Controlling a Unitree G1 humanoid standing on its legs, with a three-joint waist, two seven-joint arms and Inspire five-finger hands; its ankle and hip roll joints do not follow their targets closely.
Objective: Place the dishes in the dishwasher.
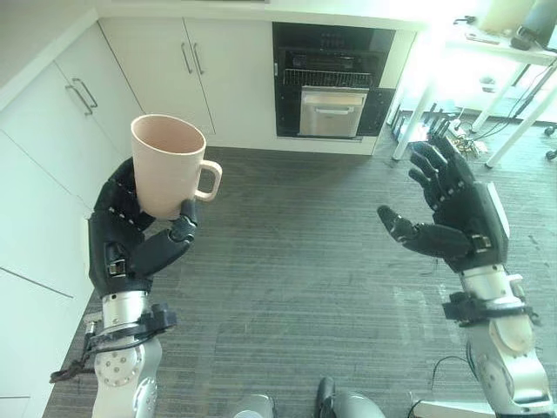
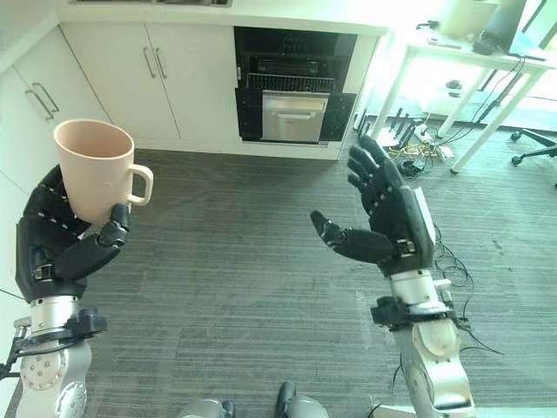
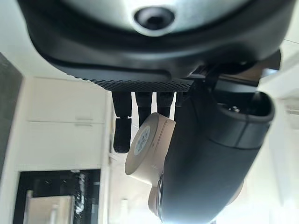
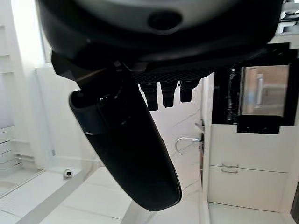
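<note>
A pale pink mug point(image 1: 169, 165) stands upright in my left hand point(image 1: 130, 235), handle pointing right, held up at the left over the grey floor. The fingers and thumb of that hand curl round the mug's lower body; the left wrist view looks at the mug's base point(image 3: 147, 144). My right hand point(image 1: 452, 213) is raised at the right, palm facing left, fingers spread and straight, holding nothing. The open dishwasher point(image 1: 329, 83) sits in the far cabinet row, its upper wire rack point(image 1: 326, 77) showing and a steel panel below.
White cabinets point(image 1: 52, 139) run along the left and the back wall. A white table point(image 1: 487, 52) with its legs and a tangle of cables stands at the far right. Grey carpet point(image 1: 296, 261) stretches between me and the dishwasher.
</note>
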